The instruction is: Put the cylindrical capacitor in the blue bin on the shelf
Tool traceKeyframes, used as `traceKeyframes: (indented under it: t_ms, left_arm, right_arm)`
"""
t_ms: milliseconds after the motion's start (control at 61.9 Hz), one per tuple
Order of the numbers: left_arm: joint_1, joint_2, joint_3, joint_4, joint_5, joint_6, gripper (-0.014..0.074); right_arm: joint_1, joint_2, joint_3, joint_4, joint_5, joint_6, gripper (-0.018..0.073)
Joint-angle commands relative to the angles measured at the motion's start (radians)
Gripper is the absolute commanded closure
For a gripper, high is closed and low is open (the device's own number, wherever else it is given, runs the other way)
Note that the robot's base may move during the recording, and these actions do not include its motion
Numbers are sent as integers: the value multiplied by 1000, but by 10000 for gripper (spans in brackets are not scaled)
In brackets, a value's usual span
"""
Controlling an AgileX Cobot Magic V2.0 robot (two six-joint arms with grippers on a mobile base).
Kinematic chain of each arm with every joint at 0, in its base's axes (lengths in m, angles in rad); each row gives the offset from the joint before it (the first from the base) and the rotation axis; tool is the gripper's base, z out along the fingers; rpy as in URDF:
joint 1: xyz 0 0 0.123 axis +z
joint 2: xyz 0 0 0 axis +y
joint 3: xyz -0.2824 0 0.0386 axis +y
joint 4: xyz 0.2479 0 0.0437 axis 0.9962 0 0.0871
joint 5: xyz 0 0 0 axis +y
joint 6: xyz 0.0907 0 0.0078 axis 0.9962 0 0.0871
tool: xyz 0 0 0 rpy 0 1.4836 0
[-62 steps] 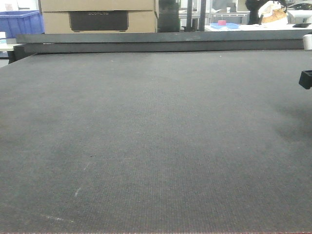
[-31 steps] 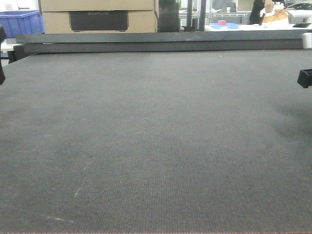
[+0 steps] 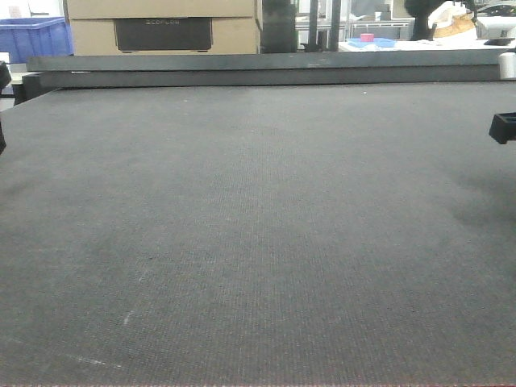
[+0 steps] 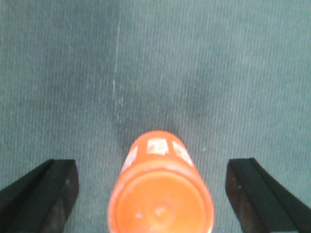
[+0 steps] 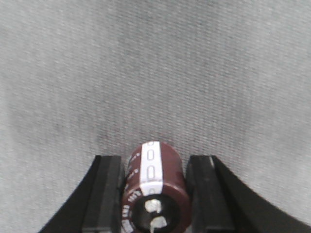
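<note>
Two small changes show from the front. A dark sliver of the left arm (image 3: 2,135) now sits at the left edge of the grey mat-covered table (image 3: 258,242), where at first nothing showed. The black piece of the right arm (image 3: 503,127) at the right edge has barely shifted. I judge that both arms now hold roughly steady, so the carry has not begun. No steel shelf is in view, and a blue crate (image 3: 32,36) stands far behind the table; whether it is the target bin I cannot tell. From the left wrist, the left gripper (image 4: 151,167) hangs over the mat with its jaws spread wide, both fingers (image 4: 46,194) well apart from an orange cylinder (image 4: 160,194) seen end-on between them. From the right wrist, the right gripper (image 5: 154,167) is clamped on the brown capacitor (image 5: 155,194), a finger against each side, white stripe up and terminal end toward the camera, over bare mat.
</note>
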Motion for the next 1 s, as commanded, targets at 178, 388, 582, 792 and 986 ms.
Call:
traceKeyframes:
  t_ms: [178,388,582,792,986]
  left_arm:
    - [-2,-5,-8,1,0,2,80]
    - [-2,-3,-3,0,-4,2,80]
    - [-2,31,12,0,6,2,80]
    - [-2,41,12,0,2,2,80]
    - [-2,41,12,0,-2,2,80]
  right_arm:
    - [2,-1,-5,5,-22,0,722]
    - [2,-1,-5,5,-22,0,722]
    - [2,-1,-5,5,-22,0,722]
    - [2,-1,-5,5,-18,0,722]
    - [2,-1,-5,5,-18,0,722]
